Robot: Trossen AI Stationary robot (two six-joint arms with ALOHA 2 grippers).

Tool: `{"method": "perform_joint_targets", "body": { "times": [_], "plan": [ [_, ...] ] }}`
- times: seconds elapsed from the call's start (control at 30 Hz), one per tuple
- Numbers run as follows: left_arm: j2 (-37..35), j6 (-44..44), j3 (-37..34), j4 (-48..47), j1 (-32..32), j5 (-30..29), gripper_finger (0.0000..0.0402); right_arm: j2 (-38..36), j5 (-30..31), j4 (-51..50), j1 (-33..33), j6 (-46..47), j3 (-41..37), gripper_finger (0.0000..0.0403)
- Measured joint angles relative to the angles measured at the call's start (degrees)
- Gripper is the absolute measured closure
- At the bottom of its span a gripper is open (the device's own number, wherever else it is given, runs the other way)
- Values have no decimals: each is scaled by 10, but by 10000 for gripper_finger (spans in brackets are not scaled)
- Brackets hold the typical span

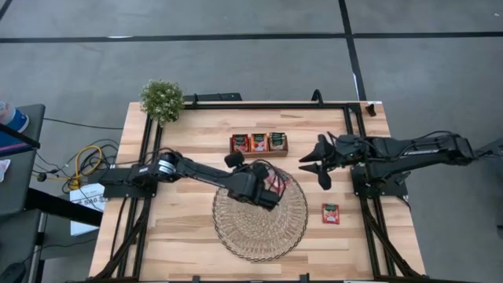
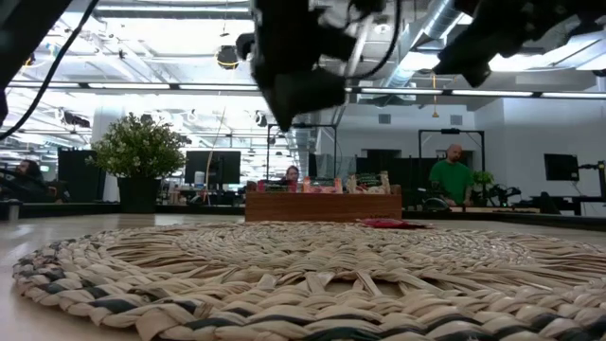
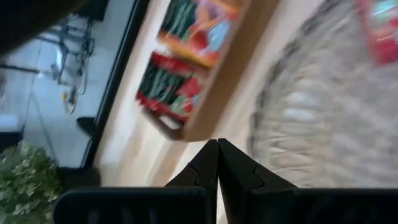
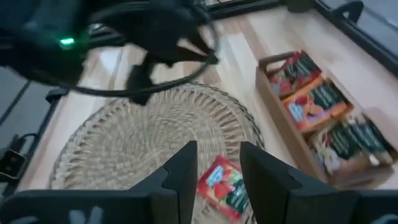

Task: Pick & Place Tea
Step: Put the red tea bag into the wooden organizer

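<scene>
The tea shows as small red-orange sachets. One sachet (image 1: 275, 185) (image 2: 388, 224) (image 4: 225, 186) (image 3: 379, 31) lies flat on the far right part of the round woven mat (image 1: 259, 228). Another sachet (image 1: 330, 214) lies on the bare table to the right of the mat. More sachets stand in the wooden tray (image 1: 258, 143) (image 4: 323, 106) (image 3: 186, 81). My left gripper (image 1: 255, 185) (image 3: 217, 149) (image 2: 295, 114) hangs shut and empty above the mat's far edge, near the tray's left end. My right gripper (image 1: 313, 167) (image 4: 217, 155) is raised at the right, open and empty, facing the mat.
A potted plant (image 1: 162, 101) (image 2: 137, 156) stands at the table's far left corner. Black frame rails (image 1: 134, 228) run along the table's left, right and far edges. Behind the table is an office, where a person (image 2: 454, 175) stands.
</scene>
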Motion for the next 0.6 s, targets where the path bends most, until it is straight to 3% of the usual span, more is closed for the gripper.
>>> {"method": "perform_joint_targets", "body": {
  "times": [0.2,0.6],
  "plan": [
    [-79,-43,-143,12,40,18,401,63,0,-1,0,-49,0,290],
    [-401,-89,-447,173,46,29,401,242,-4,4,0,-48,29,290]
  ]
}}
